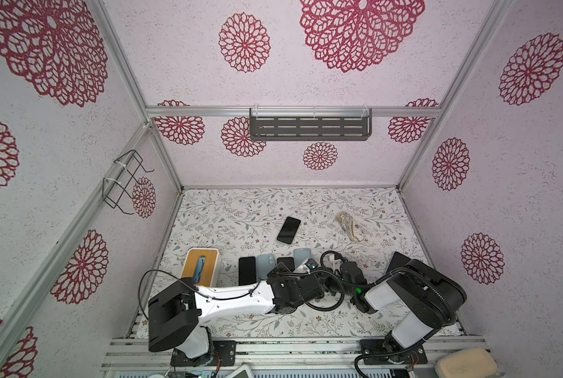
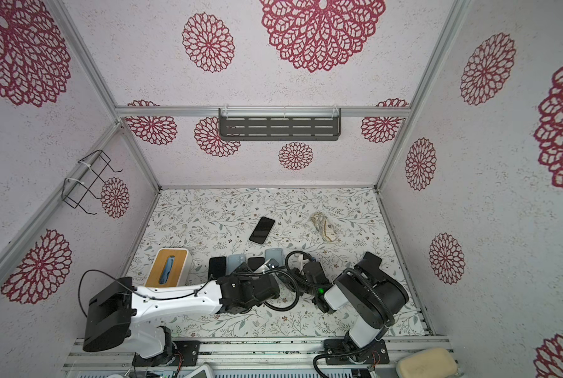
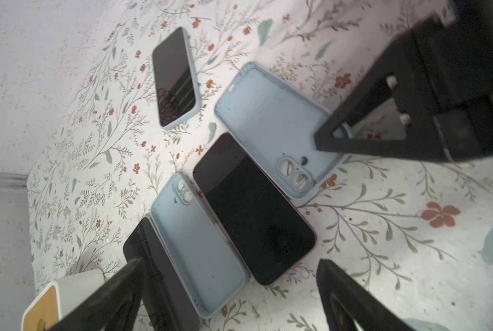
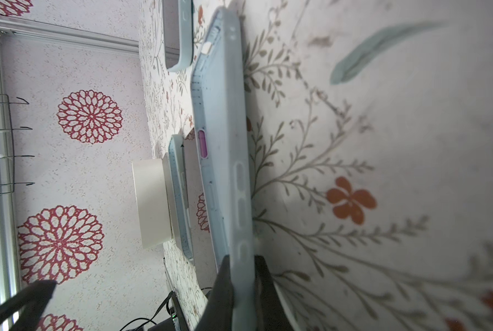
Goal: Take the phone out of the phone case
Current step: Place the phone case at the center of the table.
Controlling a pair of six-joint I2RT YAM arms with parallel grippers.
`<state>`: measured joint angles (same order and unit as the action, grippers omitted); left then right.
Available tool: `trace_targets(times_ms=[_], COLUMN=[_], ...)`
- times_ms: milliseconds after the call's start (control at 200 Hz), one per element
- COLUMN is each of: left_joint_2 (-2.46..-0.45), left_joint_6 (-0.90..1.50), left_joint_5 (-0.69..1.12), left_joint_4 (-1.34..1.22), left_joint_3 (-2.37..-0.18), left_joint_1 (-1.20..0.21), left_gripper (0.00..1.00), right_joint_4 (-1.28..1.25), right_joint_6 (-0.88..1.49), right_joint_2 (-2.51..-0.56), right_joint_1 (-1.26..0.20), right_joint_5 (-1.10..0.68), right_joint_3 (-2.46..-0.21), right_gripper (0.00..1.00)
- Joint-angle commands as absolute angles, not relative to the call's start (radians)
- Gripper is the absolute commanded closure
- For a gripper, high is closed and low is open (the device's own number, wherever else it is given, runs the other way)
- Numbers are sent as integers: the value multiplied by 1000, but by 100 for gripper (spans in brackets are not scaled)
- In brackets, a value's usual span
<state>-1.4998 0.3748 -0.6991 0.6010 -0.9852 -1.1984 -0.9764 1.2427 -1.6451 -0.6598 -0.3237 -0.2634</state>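
The right gripper (image 4: 243,260) is pinching the rim of an empty light blue phone case (image 4: 222,143) that is resting on the floral tablecloth (image 3: 382,229). The left gripper (image 3: 229,262) is hanging low over the table, jaws spread wide and holding nothing. The black phone (image 3: 253,212) is lying screen up, out of the case and just beside it, between it and a second empty blue case (image 3: 196,243). Farther off, a cased phone (image 3: 175,77) is lying alone.
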Motion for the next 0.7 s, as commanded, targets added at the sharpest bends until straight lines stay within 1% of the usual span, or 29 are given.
trace_targets(times_ms=[0, 145, 315, 380, 430, 565, 641, 696], left_joint_2=[-1376, -1256, -1195, -1183, -1176, -1180, -1191, -1210], left_joint_6=[444, 474, 519, 533, 541, 549, 549, 545], left_joint_5=[-662, -637, -620, -618, -601, -543, -504, -482], left_joint_4=[558, 554, 591, 601, 603, 604, 606, 611], left_joint_3=[-953, -918, -922, -923, -924, -941, -959, -980], left_joint_1=[-1153, -1109, -1070, -1048, -1024, -946, -902, -871], left_gripper=[3, 3, 3, 3, 3, 3, 3, 3], right_joint_4=[-995, -1004, -975, -945, -920, -881, -865, -838], right_joint_6=[1261, 1271, 1272, 1265, 1255, 1236, 1228, 1217], right_joint_2=[-1623, -1617, -1584, -1563, -1549, -1524, -1505, -1487], right_joint_1=[-681, -699, -729, -737, -741, -744, -744, -746], right_joint_5=[-310, -300, -273, -258, -249, -245, -243, -236], right_joint_3=[-252, -240, -235, -236, -237, -239, -239, -240], right_gripper=[93, 93, 93, 90, 84, 63, 53, 37])
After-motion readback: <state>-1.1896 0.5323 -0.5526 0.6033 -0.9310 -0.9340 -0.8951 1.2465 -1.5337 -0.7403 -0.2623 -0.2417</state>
